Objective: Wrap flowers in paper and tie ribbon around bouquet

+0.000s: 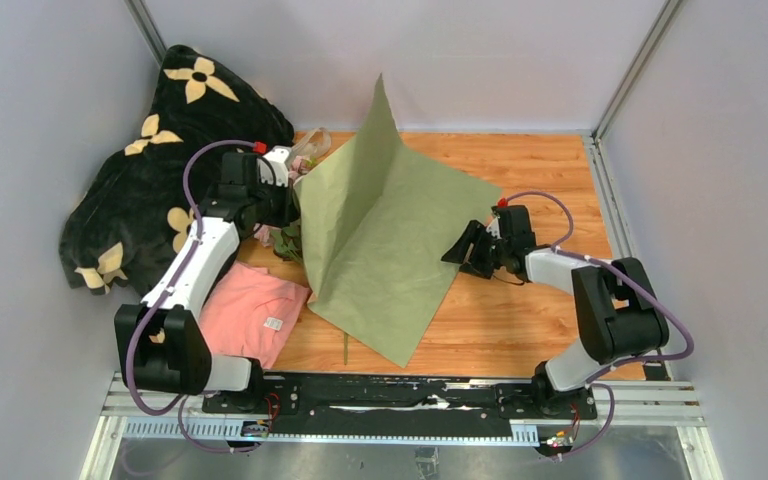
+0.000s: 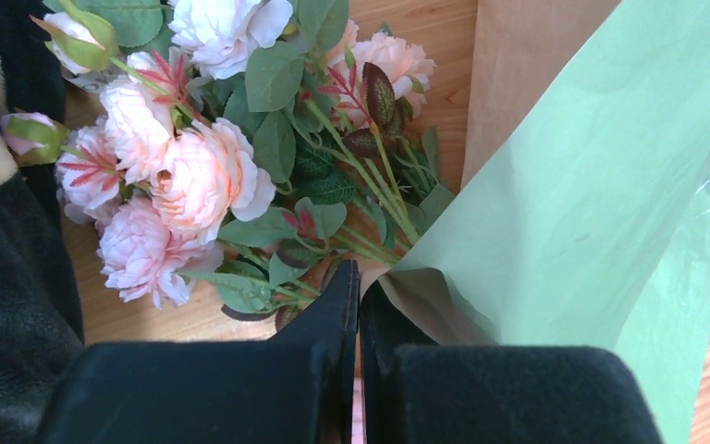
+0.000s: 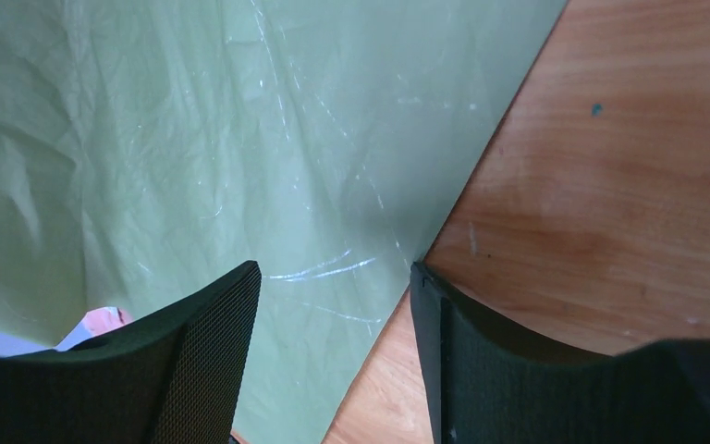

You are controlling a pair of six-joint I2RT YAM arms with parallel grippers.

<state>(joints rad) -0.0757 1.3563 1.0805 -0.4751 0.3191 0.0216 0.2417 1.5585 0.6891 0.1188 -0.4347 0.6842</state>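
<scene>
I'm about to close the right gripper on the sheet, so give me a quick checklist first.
1. Left gripper shut on the paper, holding its left side raised: ok.
2. Right gripper open, paper's edge between its fingers: ok.
3. Right fingers low enough to catch that edge: cannot tell.
4. Flowers with blooms outside the paper, stems running under it: ok.
5. Ribbon within reach: cannot tell, not clearly visible.

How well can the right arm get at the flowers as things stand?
Probably not directly. The paper, its left part lifted upright, stands between the right tool and the flowers, which lie beyond it beside the blanket. Its way to the paper's own edge looks free.
</scene>
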